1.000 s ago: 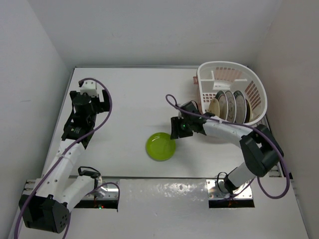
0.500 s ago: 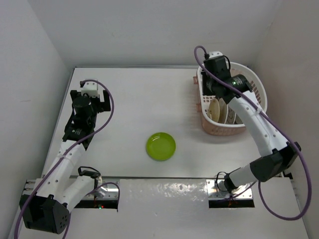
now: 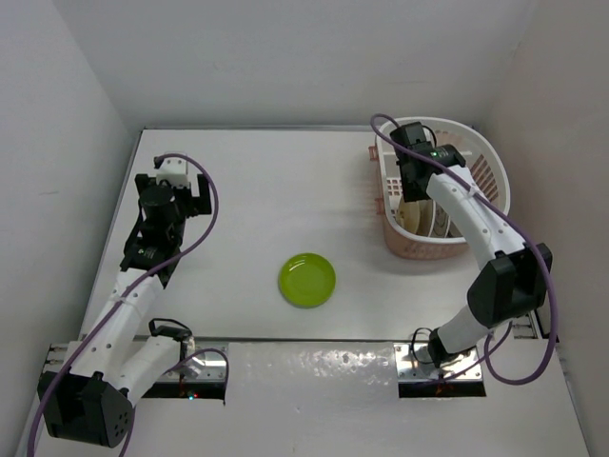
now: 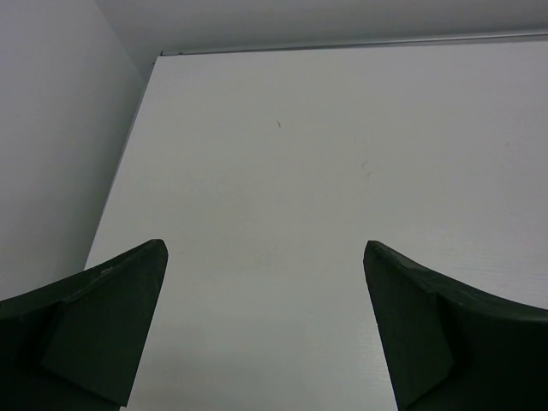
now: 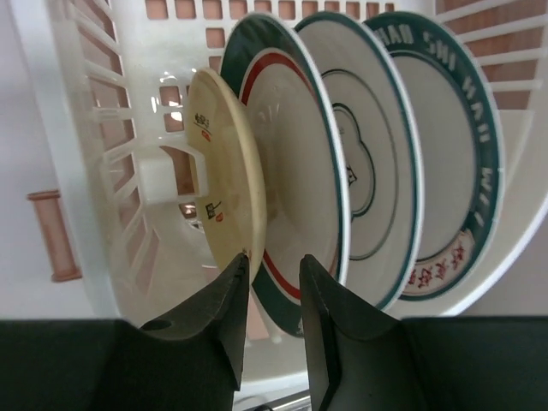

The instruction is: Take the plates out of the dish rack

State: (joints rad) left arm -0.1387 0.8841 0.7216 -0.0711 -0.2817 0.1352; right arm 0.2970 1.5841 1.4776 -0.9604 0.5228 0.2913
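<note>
four plates stand on edge in the dish rack (image 5: 77, 128): cream plate (image 5: 227, 171), green-and-red rimmed plate (image 5: 295, 154), dark-ringed plate (image 5: 360, 145), teal-lettered plate (image 5: 445, 154). a small green plate (image 3: 306, 280) lies flat on the worktop (image 3: 247, 190), well apart from the rack.

right fingers (image 5: 214, 325) sit low at the near rims, narrowed to a slim gap. cannot tell if they pinch a rim, or which one. left fingers (image 4: 103, 325) spread wide over the worktop, holding nothing.

risks, as i judge them:
- cream and rimmed plates nearly touch, so the fingers could catch both or wedge between them.
- a thin rim grip may let the plate swing or slip.
- a snagged lift could drag the light rack.
</note>
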